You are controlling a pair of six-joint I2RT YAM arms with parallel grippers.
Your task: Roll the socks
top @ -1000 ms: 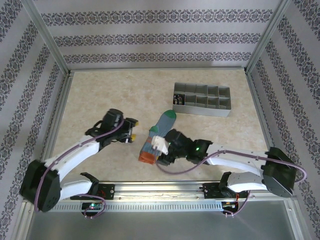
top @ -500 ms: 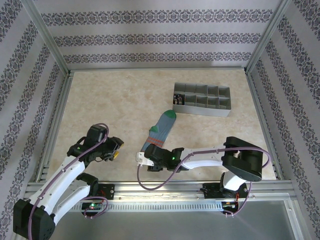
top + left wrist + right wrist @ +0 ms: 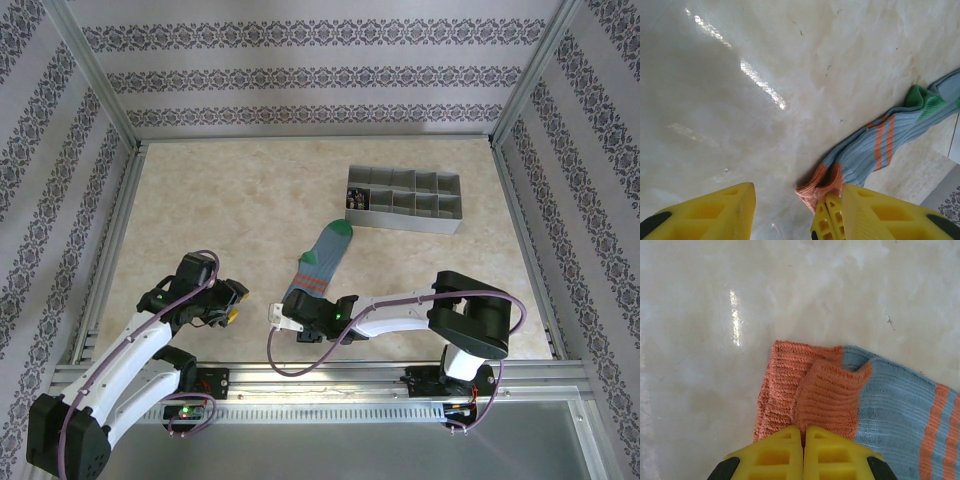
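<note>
Rolling looks barely begun: the blue-teal sock (image 3: 318,265) lies stretched flat on the bench (image 3: 220,210), its green end just beside the grey tray (image 3: 405,223), with a second sock's cuff lying on top of its orange cuff (image 3: 807,390), the end farthest from the tray. The right hand (image 3: 803,432) is closed tight at that cuff; whether it nips fabric I cannot tell. The left hand (image 3: 236,302), half open and empty, hovers well apart from the tray, beyond the cuff. The whole roll is left to do

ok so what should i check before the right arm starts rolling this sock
1. Right gripper shut at the sock's orange end: ok.
2. Fabric pinched between its fingers: cannot tell.
3. Left gripper open, apart from the sock: ok.
4. Orange end lying flat: ok, two cuffs lie stacked, none folded over.
5. Grey tray apart from the sock: ok.
</note>
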